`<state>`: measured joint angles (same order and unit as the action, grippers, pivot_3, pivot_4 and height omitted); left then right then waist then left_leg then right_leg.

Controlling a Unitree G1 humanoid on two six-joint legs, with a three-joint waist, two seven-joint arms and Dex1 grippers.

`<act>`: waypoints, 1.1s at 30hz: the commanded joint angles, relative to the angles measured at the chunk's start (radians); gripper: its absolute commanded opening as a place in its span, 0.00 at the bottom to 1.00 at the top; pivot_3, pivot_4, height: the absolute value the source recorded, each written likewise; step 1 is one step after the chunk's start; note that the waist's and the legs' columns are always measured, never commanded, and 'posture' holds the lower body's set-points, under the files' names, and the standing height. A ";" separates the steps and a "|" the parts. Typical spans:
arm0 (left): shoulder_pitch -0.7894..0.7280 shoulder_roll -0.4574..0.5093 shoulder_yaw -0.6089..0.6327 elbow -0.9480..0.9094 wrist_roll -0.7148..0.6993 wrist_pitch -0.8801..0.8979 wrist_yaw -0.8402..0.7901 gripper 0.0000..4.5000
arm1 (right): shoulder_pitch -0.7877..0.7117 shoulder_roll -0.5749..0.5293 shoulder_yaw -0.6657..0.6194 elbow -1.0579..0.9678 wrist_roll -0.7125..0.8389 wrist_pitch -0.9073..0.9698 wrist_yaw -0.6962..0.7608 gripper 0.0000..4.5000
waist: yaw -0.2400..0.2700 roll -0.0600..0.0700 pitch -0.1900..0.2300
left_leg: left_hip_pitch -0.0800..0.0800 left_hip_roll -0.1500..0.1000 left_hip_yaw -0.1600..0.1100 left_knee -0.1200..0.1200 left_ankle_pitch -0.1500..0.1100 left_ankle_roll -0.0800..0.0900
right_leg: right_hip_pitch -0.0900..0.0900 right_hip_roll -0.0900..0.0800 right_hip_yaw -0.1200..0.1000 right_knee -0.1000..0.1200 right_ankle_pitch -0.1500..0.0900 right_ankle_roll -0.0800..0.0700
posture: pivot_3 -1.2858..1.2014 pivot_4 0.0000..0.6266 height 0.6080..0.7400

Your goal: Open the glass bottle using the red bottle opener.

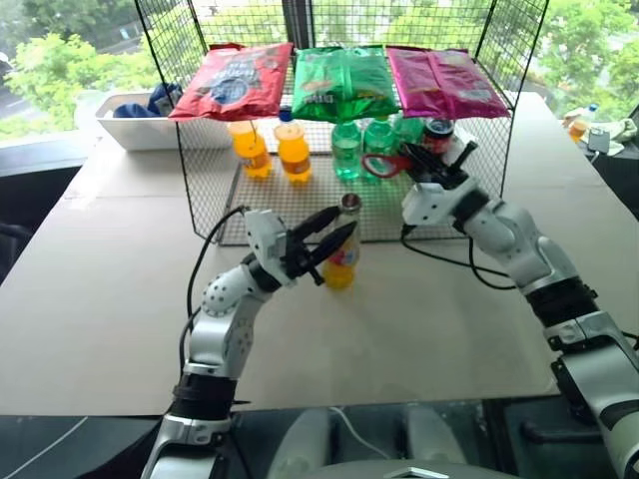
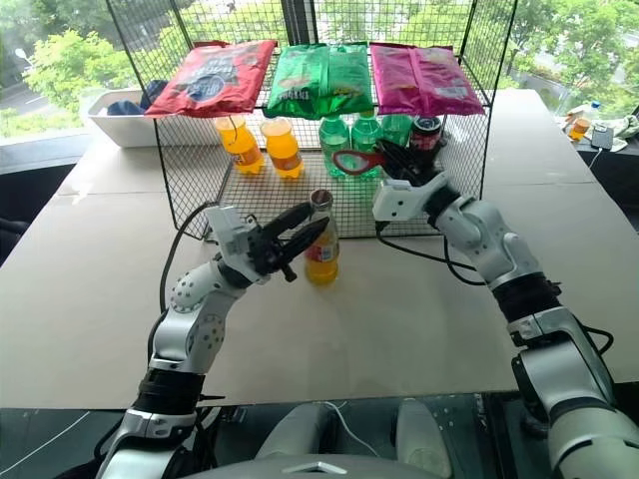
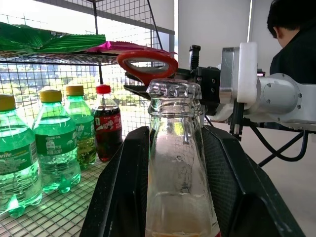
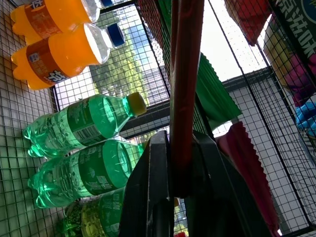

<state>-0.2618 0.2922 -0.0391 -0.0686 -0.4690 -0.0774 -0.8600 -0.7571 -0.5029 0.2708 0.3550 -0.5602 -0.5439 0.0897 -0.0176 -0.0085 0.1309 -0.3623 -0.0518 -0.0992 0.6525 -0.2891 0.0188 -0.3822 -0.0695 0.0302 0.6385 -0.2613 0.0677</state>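
The glass bottle (image 1: pixel 342 261) stands upright on the table in front of the wire rack, yellow-orange drink in its lower half. My left gripper (image 1: pixel 329 232) is shut on it from the left, one black finger on each side of the clear neck (image 3: pixel 175 148). My right gripper (image 1: pixel 424 165) is raised to the right of and beyond the bottle, shut on the handle of the red bottle opener (image 1: pixel 384 165). The opener's ring head (image 3: pixel 148 61) hangs above and just beyond the bottle's top, apart from it. In the right wrist view the opener (image 4: pixel 185 98) shows edge-on between the fingers.
A black wire rack (image 1: pixel 215 205) stands behind the bottle, with snack bags (image 1: pixel 344 80) on top. Inside it are orange bottles (image 1: pixel 293 150), green bottles (image 1: pixel 346 150) and a cola bottle (image 3: pixel 107 123). A white bin (image 1: pixel 135 128) sits back left. A person (image 3: pixel 294 39) is nearby.
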 commanded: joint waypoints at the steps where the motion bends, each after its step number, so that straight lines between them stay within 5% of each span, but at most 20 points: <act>1: 0.024 0.008 -0.015 0.025 0.033 0.017 0.000 0.36 | -0.021 0.008 -0.032 -0.073 0.030 0.018 0.015 0.00 | 0.000 0.000 0.000 | 0.000 0.000 0.000 0.000 0.000 0.000 | 0.000 0.000 0.000 0.000 0.000 0.000 | 0.52 0.24 1.00; 20: 0.024 0.011 -0.015 0.027 0.034 0.017 -0.002 0.36 | 0.202 0.032 -0.004 -0.101 0.032 0.051 0.042 0.00 | 0.002 0.002 0.001 | 0.000 0.000 0.000 0.000 0.000 0.000 | 0.001 0.000 0.000 -0.001 0.000 0.000 | 0.52 0.24 1.00; 33: 0.009 0.009 -0.013 0.049 0.037 0.009 -0.008 0.36 | 0.217 0.080 -0.025 -0.179 0.065 0.093 0.057 0.00 | 0.004 0.002 0.002 | 0.000 0.000 0.000 0.000 0.000 0.000 | 0.001 0.000 0.000 -0.001 0.000 0.000 | 0.52 0.24 1.00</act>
<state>-0.2704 0.2918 -0.0392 -0.0575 -0.4689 -0.0819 -0.8681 -0.5272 -0.4243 0.2751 0.2365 -0.5237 -0.4542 0.1476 -0.0139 -0.0067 0.1326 -0.3623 -0.0517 -0.0987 0.6525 -0.2890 0.0186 -0.3815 -0.0692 0.0303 0.6374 -0.2612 0.0679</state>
